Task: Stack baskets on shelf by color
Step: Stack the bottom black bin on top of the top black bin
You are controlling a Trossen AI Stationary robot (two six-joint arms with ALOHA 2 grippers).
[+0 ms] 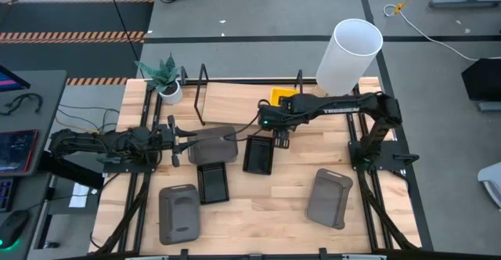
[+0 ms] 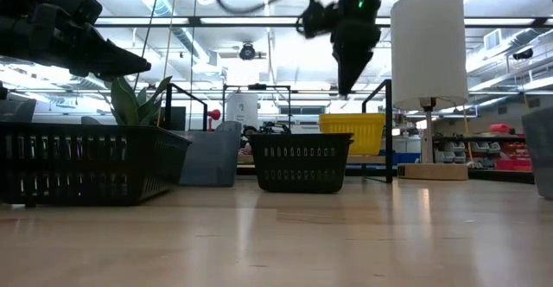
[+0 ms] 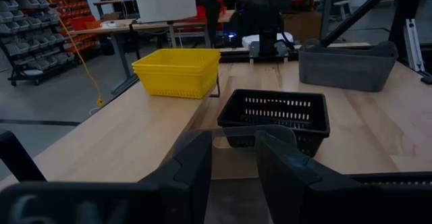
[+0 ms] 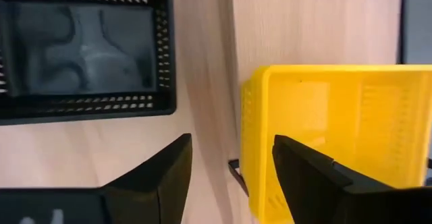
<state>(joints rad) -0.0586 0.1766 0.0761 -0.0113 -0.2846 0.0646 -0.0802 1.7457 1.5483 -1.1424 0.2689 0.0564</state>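
Yellow basket (image 1: 283, 97) set on shelf (image 1: 235, 102), right gripper (image 1: 280, 139) hanging above with jaws apart and empty, left gripper (image 1: 185, 145) empty above grey basket (image 1: 214, 144) rim, black baskets (image 1: 258, 155) and other greys scattered on tabletop, most stacking undone.

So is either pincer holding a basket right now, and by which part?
The left pincer hangs empty above the dark grey basket. The right pincer is open above the table, holding nothing, next to the yellow basket.
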